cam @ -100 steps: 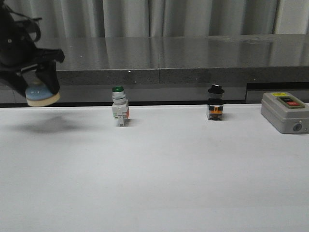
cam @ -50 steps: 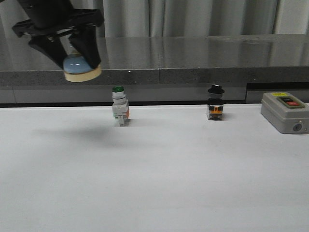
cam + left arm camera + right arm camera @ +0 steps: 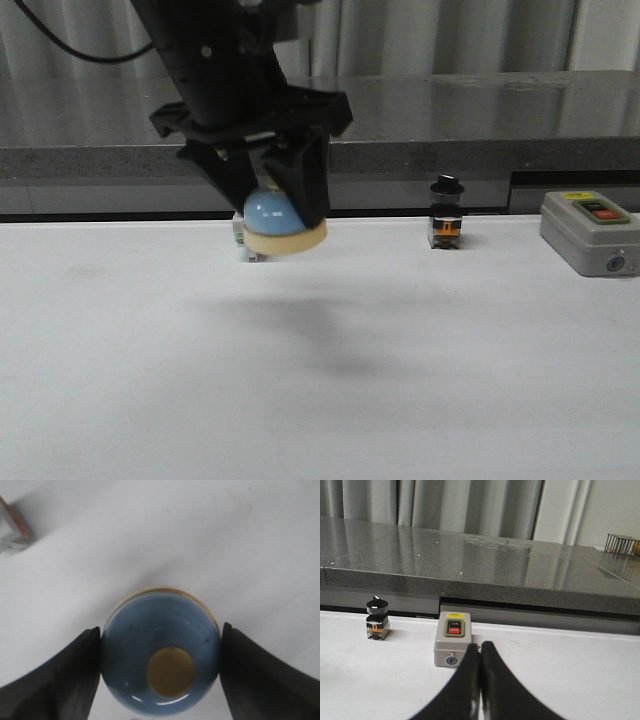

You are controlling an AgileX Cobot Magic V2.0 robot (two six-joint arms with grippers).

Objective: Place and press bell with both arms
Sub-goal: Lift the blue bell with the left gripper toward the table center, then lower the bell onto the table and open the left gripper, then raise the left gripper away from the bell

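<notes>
Left gripper [image 3: 285, 215] pinches bell [image 3: 283, 222] by blue dome, fingers [image 3: 65, 675] on both sides, bell raised above white table [image 3: 400, 380], shadow underneath. White switch [image 3: 243, 242] peeks out at 9 o'clock of bell, partly hidden. Black-knob selector [image 3: 446, 212] at 3 o'clock, grey box [image 3: 590, 232] beyond. Right gripper [image 3: 480, 680] pressed together, holds nothing, grey box in front of its tips.

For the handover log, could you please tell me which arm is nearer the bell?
Left. Its tool grips the bell above the table; the right tool sits shut near the grey box.
</notes>
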